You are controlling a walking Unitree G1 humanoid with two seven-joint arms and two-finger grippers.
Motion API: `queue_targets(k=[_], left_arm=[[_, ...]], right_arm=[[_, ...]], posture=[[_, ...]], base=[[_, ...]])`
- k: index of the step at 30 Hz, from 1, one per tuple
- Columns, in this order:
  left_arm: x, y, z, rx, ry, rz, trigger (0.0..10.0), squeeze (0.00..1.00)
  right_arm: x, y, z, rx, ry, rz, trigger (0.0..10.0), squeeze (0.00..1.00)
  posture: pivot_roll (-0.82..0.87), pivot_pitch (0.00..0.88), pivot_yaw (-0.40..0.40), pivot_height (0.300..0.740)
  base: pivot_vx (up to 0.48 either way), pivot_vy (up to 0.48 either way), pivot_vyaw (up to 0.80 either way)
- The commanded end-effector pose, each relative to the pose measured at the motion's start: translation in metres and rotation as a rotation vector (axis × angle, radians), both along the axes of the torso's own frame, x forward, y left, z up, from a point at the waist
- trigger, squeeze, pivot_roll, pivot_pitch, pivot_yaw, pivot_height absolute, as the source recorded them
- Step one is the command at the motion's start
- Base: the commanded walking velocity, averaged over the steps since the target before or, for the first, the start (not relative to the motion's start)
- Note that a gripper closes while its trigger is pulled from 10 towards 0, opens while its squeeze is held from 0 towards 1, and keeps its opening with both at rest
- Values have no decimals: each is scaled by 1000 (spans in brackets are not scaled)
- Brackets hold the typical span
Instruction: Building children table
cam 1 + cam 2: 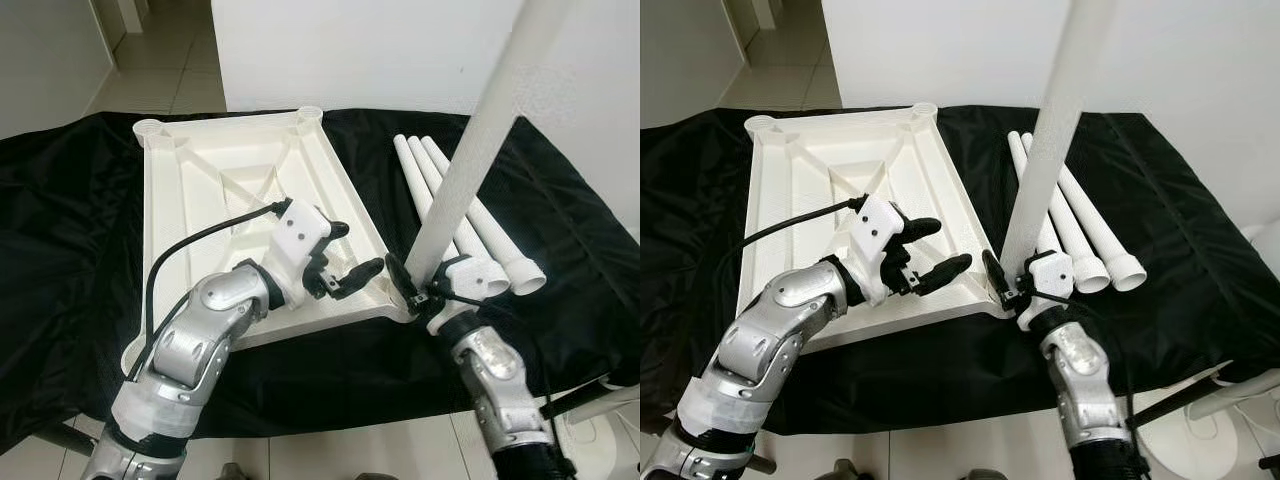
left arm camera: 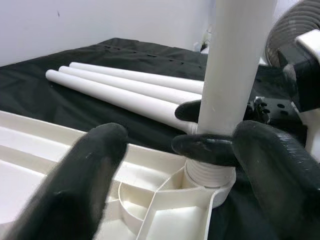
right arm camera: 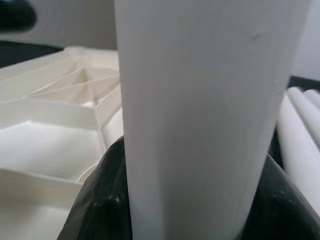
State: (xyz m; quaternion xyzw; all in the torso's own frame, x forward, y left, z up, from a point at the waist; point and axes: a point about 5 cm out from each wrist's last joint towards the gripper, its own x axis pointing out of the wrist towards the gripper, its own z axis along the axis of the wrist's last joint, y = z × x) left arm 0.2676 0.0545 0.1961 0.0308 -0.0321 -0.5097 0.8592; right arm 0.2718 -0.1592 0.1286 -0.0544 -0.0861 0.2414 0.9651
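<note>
The white tabletop [image 1: 200, 190] lies upside down on a black cloth, its ribbed underside facing up. My right gripper [image 1: 415, 285] is shut on a white table leg [image 1: 470, 160] near its lower end. The leg stands nearly upright, tilted a little, with its threaded end [image 2: 210, 172] in the socket at the tabletop's near right corner. My left gripper [image 1: 358, 248] hovers open just left of that corner, above the tabletop's near edge, holding nothing. Three more white legs [image 1: 497, 238] lie side by side on the cloth to the right.
The black cloth [image 1: 70, 230] covers the whole work surface, with its near edge close to me. A white wall [image 1: 380, 50] stands behind, and tiled floor [image 1: 170, 70] shows at the back left. A white stand base [image 1: 610, 420] sits on the floor at the lower right.
</note>
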Motion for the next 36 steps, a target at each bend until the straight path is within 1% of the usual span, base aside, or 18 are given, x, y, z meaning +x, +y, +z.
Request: queue_targets(k=[1, 2, 5, 9, 10, 12, 15, 18, 20, 21, 22, 23, 26, 28, 29, 30, 31, 36], left_arm=[[-4, -1, 8, -11, -13, -61, 10000, 639], [-6, -3, 11, -38, -2, -99, 10000, 1000], [-10, -7, 20, -60, -12, -174, 10000, 1000], [-10, -10, 26, -78, -38, -191, 10000, 1000], [-9, -12, 32, -101, -46, -202, 10000, 0], [-10, -16, 47, -165, -55, -253, 10000, 0], [-10, -16, 50, -175, -59, -262, 10000, 0], [-8, -17, 59, -225, -45, -281, 10000, 0], [-8, -19, 67, -290, -24, -307, 10000, 0], [-8, -19, 67, -290, -24, -307, 10000, 0], [-10, -20, 75, -361, 3, -336, 10000, 0], [-10, -20, 75, -361, 3, -336, 10000, 0], [-11, -22, 81, -440, 39, -363, 10000, 0], [-12, -22, 82, -453, 45, -372, 10000, 0], [-13, -21, 83, -471, 60, -384, 7176, 0], [-13, -21, 83, -471, 60, -384, 7176, 0], [-13, -21, 84, -490, 81, -396, 0, 0], [-13, -20, 85, -502, 97, -404, 0, 0]], right_arm=[[0, 6, -4, -23, 49, 59, 10000, 0], [-1, 8, 4, -64, 33, 114, 10000, 0], [-1, 9, 20, -176, 3, 230, 10000, 0], [0, 8, 25, -207, 0, 258, 10000, 0], [0, 8, 28, -220, 2, 278, 10000, 0], [3, 5, 36, -276, -4, 318, 10000, 0], [4, 4, 38, -286, -3, 323, 10000, 0], [3, 2, 41, -307, 22, 354, 10000, 0], [3, 2, 44, -328, 30, 389, 10000, 0], [3, 2, 44, -328, 30, 389, 10000, 0], [6, 2, 48, -330, 23, 390, 10000, 0], [6, 2, 48, -330, 23, 390, 10000, 0], [8, 3, 51, -330, 15, 388, 10000, 0], [9, 4, 51, -332, 14, 391, 10000, 0], [9, 4, 51, -332, 15, 394, 10000, 0], [9, 4, 51, -332, 15, 394, 10000, 0], [9, 4, 52, -333, 15, 396, 10000, 0], [9, 5, 52, -337, 23, 404, 10000, 0]], posture=[[-63, 22, 9, 740], [-64, 21, 6, 740], [-63, 17, 1, 740], [-63, 15, -1, 740], [-65, 11, -2, 740], [-67, 9, -3, 740], [-67, 9, -3, 740], [-68, 8, -3, 740], [-68, 8, -3, 740], [-68, 8, -3, 740], [-68, 6, -3, 740], [-68, 6, -3, 740], [-66, 2, 0, 740], [-66, 2, 0, 740], [-66, 2, 0, 740], [-66, 2, 0, 740], [-66, 2, 0, 740], [-64, 0, 0, 740]], base=[[0, 0, 0], [0, 0, 0], [0, 0, 0], [0, 0, 0], [0, 0, 0], [0, 0, 0], [0, 0, 0], [0, 0, 0], [0, 0, 0], [0, 0, 0], [0, 0, 0], [0, 0, 0], [0, 0, 0], [0, 0, 0], [0, 0, 0], [0, 0, 0], [0, 0, 0], [0, 0, 0]])
